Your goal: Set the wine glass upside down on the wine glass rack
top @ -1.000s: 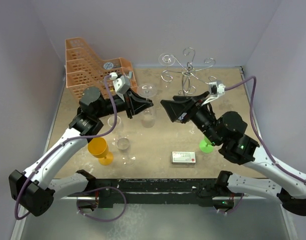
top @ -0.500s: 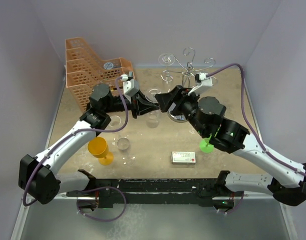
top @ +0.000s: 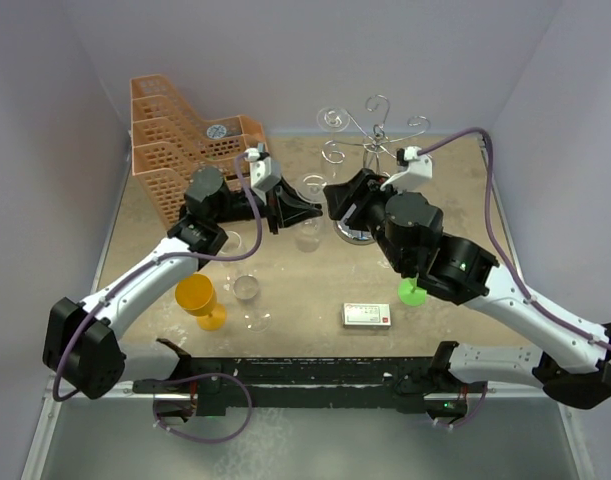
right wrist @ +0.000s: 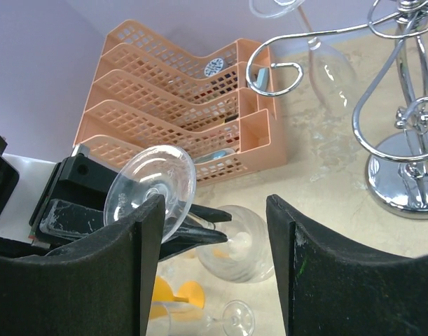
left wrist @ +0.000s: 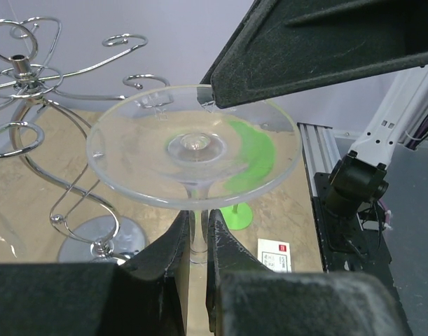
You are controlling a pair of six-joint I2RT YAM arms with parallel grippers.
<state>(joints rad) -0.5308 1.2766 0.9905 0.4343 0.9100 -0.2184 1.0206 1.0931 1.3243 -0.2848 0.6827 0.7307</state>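
Note:
My left gripper [top: 297,210] [left wrist: 198,222] is shut on the stem of a clear wine glass [top: 308,232] [left wrist: 194,145] and holds it off the table. The glass's round foot faces my right gripper. That right gripper [top: 337,196] [right wrist: 214,204] is open. In the right wrist view its left finger overlaps the foot, and the bowl [right wrist: 236,246] shows between its fingers. The chrome wine glass rack [top: 371,150] [left wrist: 31,112] [right wrist: 403,119] stands just behind and to the right. Another clear glass [right wrist: 331,66] hangs upside down from one of its arms.
An orange lattice basket [top: 180,140] [right wrist: 178,105] fills the back left. A yellow glass [top: 198,298] and a clear glass [top: 248,292] sit at the front left. A green glass [top: 412,290] and a small white box [top: 367,315] lie at the front right.
Both arms have moved only a little. The left carried the glass toward the rack, and the right gripper has come up to the glass's foot with its jaws slightly narrower.

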